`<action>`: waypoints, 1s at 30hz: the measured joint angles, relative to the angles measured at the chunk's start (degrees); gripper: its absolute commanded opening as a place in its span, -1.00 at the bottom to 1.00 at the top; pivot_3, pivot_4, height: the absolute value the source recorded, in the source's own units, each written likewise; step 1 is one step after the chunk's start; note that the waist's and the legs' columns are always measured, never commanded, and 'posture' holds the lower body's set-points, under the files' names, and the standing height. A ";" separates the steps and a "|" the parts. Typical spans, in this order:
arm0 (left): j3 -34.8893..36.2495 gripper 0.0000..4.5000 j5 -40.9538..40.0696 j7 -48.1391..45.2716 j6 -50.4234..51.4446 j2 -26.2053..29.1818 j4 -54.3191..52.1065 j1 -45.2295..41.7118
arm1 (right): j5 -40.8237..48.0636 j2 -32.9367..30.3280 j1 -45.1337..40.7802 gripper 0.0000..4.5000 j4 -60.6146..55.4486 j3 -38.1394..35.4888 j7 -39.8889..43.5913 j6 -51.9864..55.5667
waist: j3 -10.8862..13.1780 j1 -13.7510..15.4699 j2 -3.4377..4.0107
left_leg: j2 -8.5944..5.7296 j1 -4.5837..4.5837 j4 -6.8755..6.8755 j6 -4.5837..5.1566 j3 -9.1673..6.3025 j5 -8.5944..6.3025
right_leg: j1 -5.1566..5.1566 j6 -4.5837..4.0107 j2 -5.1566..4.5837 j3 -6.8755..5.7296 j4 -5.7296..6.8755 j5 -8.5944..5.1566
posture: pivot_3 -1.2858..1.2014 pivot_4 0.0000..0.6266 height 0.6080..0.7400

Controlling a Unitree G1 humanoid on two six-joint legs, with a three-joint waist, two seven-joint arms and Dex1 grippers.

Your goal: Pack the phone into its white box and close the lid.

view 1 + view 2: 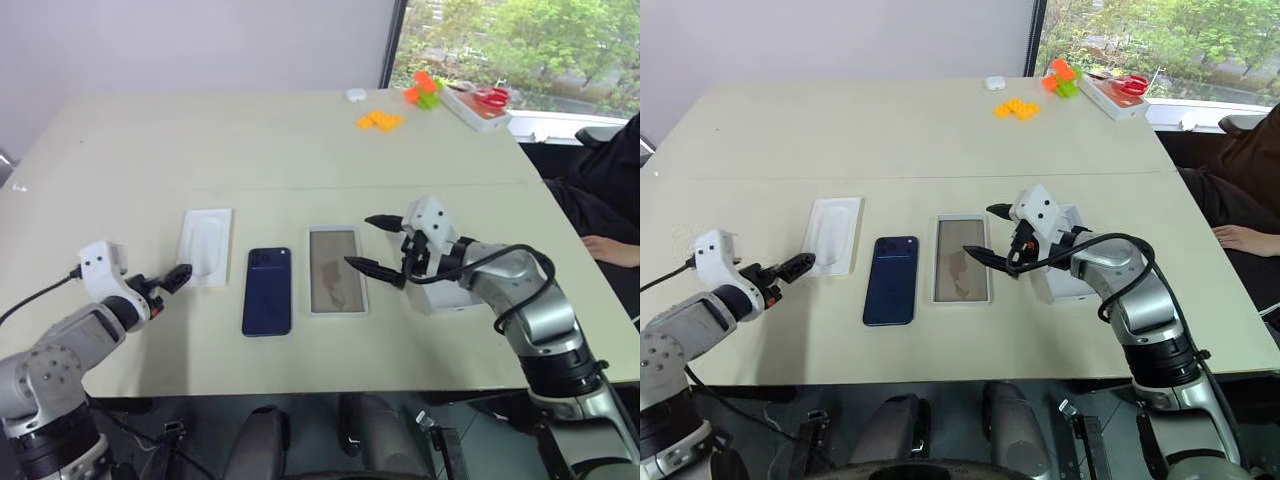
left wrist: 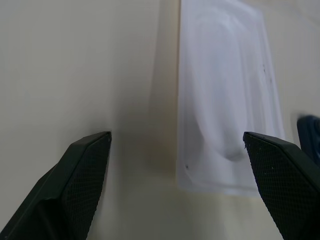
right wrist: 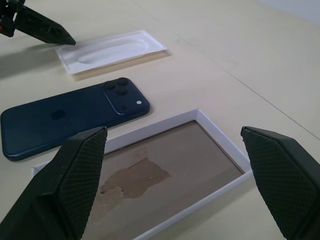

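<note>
The dark navy phone [image 1: 267,290] lies flat on the table, camera side up. Just to its right sits the white box [image 1: 311,270], an open tray with a brownish floor and nothing in it. The lid [image 1: 445,300] lies right of the box, mostly hidden under my right arm. My right gripper [image 1: 358,240] hovers open above the box's right rim, pointing left; in the right wrist view the box rim [image 3: 220,137] and the phone [image 3: 75,115] lie between its fingers. My left gripper [image 1: 168,284] is open, low at the near left corner of a white tray with an oval recess [image 2: 225,100].
The tray with the oval recess [image 1: 207,245] lies left of the phone. At the far right corner of the table are orange blocks [image 1: 380,121], a green and orange toy [image 1: 425,90] and a flat box with red scissors [image 1: 480,105]. A person's hand [image 1: 610,248] rests beyond the right edge.
</note>
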 measured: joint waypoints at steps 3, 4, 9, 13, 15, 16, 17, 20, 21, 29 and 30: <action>0.34 0.97 -1.68 -0.69 3.35 -0.73 0.60 -2.02 | 0.38 -0.27 0.27 0.99 -0.72 -0.23 0.01 0.17 | 0.00 0.11 0.00 | -0.02 0.01 0.01 -0.01 0.01 0.00 | 0.04 -0.01 -0.04 0.00 -0.03 -0.01 | 0.03 -0.52 1.00; 0.43 0.97 -2.00 -0.94 4.10 -1.02 1.05 -2.74 | 0.39 -0.36 0.38 0.99 -0.78 -0.27 -0.01 0.18 | 0.00 0.16 0.00 | -0.04 0.01 0.02 -0.01 0.00 0.01 | 0.05 -0.01 -0.04 0.00 -0.03 -0.01 | 0.03 -0.52 1.00; 1.03 0.97 -2.61 -1.36 6.85 -2.06 2.25 -5.03 | 0.41 -1.00 1.11 0.99 -1.22 -0.78 -0.06 0.56 | -0.01 0.22 0.00 | -0.05 0.02 0.02 -0.04 -0.01 0.02 | 0.06 -0.08 -0.05 0.00 -0.02 -0.04 | 0.03 -0.52 1.00; 2.25 0.17 -2.00 -0.96 7.26 -3.24 4.38 -6.06 | 0.42 -1.22 1.26 1.00 -1.52 -1.41 -0.20 0.83 | -0.01 0.17 0.00 | -0.06 0.06 0.02 -0.07 -0.01 0.04 | 0.09 -0.10 -0.04 0.00 -0.01 -0.08 | 0.03 -0.52 1.00; 2.59 -0.28 -1.56 -0.83 7.52 -3.99 4.68 -6.08 | 0.41 -1.23 1.36 1.00 -1.74 -1.41 -0.26 1.00 | -0.01 0.17 0.00 | -0.05 0.05 0.02 -0.07 -0.02 0.04 | 0.09 -0.10 -0.04 0.00 -0.01 -0.08 | 0.03 -0.52 1.00; 2.84 -0.50 -1.54 -0.81 7.73 -4.41 4.85 -6.09 | 0.41 -1.24 1.39 1.00 -1.79 -1.41 -0.27 1.03 | -0.01 0.18 0.00 | -0.05 0.04 0.02 -0.07 -0.02 0.04 | 0.08 -0.10 -0.05 0.00 -0.02 -0.08 | 0.03 -0.52 1.00; 3.21 -0.75 -1.58 -0.83 7.82 -5.03 4.99 -6.11 | 0.40 -1.25 1.44 1.00 -1.81 -1.41 -0.28 1.03 | -0.01 0.18 0.00 | -0.05 0.03 0.02 -0.07 -0.02 0.04 | 0.08 -0.10 -0.06 0.00 -0.02 -0.07 | 0.03 -0.52 1.00; 6.14 -0.98 -2.89 -1.16 8.24 -6.81 4.87 -7.54 | 0.39 -1.29 1.55 1.00 -1.82 -1.41 -0.38 1.09 | -0.02 0.32 -0.01 | -0.07 0.03 0.02 -0.09 -0.03 0.05 | 0.10 -0.07 -0.09 -0.01 -0.02 -0.04 | 0.03 -0.52 1.00; 6.97 -0.98 -3.02 -1.05 8.50 -7.38 4.87 -7.84 | 0.39 -1.29 1.55 1.00 -1.86 -1.40 -0.38 1.10 | -0.02 0.27 -0.01 | -0.07 0.05 0.03 -0.09 -0.03 0.05 | 0.11 -0.07 -0.09 -0.01 -0.02 -0.05 | 0.03 -0.52 1.00; 13.91 -0.98 -6.21 -0.16 10.56 -11.34 4.43 -8.72 | 0.35 -1.41 1.44 1.00 -1.83 -1.39 -0.06 1.11 | 0.00 0.02 -0.05 | -0.06 0.03 0.03 -0.11 -0.06 0.06 | 0.09 0.03 -0.01 -0.02 -0.02 -0.01 | 0.03 -0.52 1.00; 14.47 -0.98 -7.24 -0.20 11.18 -11.94 3.54 -8.89 | 0.34 -1.42 1.36 1.00 -1.82 -1.39 -0.01 1.11 | 0.00 0.02 -0.06 | -0.05 0.03 0.03 -0.11 -0.06 0.06 | 0.09 0.03 -0.01 -0.02 -0.02 -0.01 | 0.03 -0.52 1.00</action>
